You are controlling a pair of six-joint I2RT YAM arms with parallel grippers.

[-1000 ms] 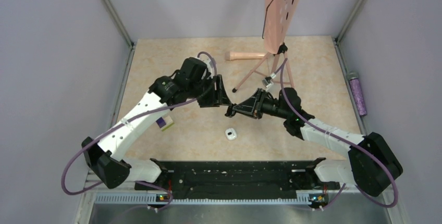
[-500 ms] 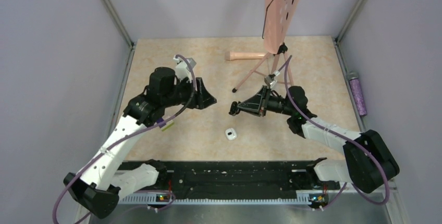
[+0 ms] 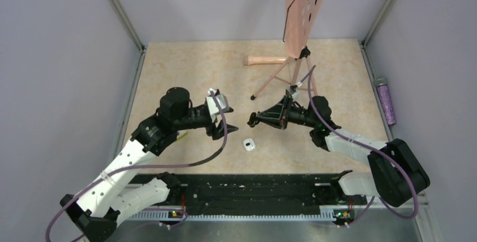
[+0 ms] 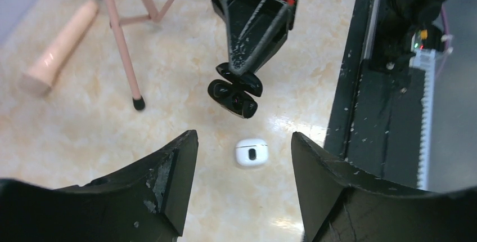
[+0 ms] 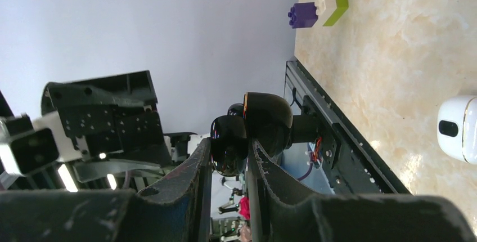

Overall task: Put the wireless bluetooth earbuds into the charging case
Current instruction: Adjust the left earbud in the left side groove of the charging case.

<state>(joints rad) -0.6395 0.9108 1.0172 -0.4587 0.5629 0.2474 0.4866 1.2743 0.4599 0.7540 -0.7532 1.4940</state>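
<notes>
We see the right claw (image 5: pixel 229 151) clenched on two small glossy black rounded earbuds (image 5: pixel 264 119). They are pinched together between its fingertips and held in the air above the pale marbled table (image 3: pixel 185 67). The white rounded plastic charging case (image 4: pixel 251 152) lies on the table by itself, near the earbuds but not touching them. From the left wrist it shows lower in the frame than they do. The left claw (image 4: pixel 243 142) is released and grasps nothing. Its two fingers are spread wide, and the case on the table shows through the gap between them. A pink stand on tripod legs (image 3: pixel 304 11) rises farther back, and a purple, white and green toy block (image 5: pixel 318 8) sits well apart from the case.
</notes>
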